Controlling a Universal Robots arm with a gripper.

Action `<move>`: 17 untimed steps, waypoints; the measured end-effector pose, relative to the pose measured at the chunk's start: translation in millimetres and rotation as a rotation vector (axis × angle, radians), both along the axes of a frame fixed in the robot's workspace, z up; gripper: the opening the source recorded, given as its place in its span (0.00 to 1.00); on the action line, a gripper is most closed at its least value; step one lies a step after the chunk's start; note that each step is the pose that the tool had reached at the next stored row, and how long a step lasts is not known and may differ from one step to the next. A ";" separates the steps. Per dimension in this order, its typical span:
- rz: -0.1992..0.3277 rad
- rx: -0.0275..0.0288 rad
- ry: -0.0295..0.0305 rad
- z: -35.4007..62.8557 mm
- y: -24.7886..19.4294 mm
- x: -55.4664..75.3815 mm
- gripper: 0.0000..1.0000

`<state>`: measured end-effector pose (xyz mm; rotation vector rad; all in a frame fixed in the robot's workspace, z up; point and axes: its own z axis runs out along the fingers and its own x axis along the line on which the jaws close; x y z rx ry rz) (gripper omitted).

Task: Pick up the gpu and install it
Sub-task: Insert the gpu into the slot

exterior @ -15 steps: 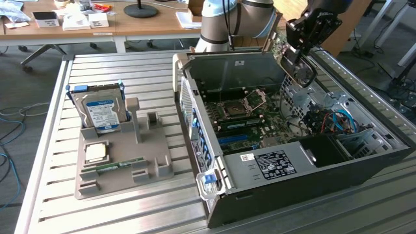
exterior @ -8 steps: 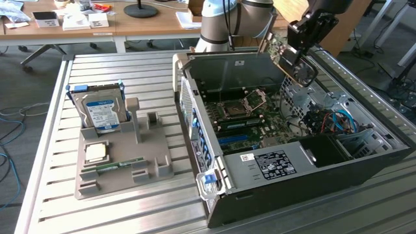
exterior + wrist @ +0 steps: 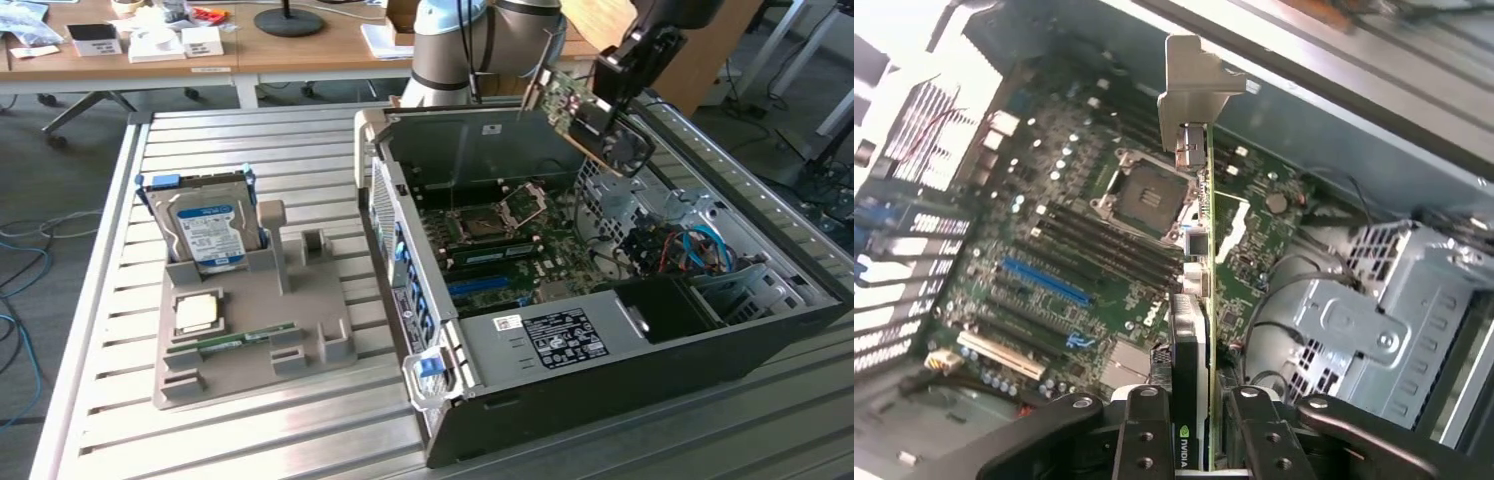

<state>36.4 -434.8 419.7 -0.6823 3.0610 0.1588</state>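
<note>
The slatted desk point(image 3: 267, 140) carries everything. The computer case point(image 3: 641, 390) lies on its side on it with the panel off, so the motherboard point(image 3: 507, 250) faces up and you can reach it from above.

Beside the case, on the exterior view's left, sits the grey holder point(image 3: 267, 295). It keeps the hard drive point(image 3: 211, 228) standing on edge and the smaller parts in their own recesses, each easy to grasp.

The gpu point(image 3: 587, 115) is not in that holder. It hangs in the air above the case's open side, near the case's far wall, touching nothing inside. The jaws are closed on it, one on each face, pinching across the thin board so the card cannot swing.

In the wrist view the gpu point(image 3: 1206, 270) runs edge-on away from the jaws, with its silver bracket point(image 3: 1189, 90) at the end farthest from them. Inside the case, the expansion slots point(image 3: 1044, 285) lie off to one side of the card and at an angle to it. By my judgement, it is carried but not yet lined up.
</note>
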 end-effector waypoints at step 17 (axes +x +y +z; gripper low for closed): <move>0.310 0.0000 0.0000 -1.0 0.0 0.0 0.27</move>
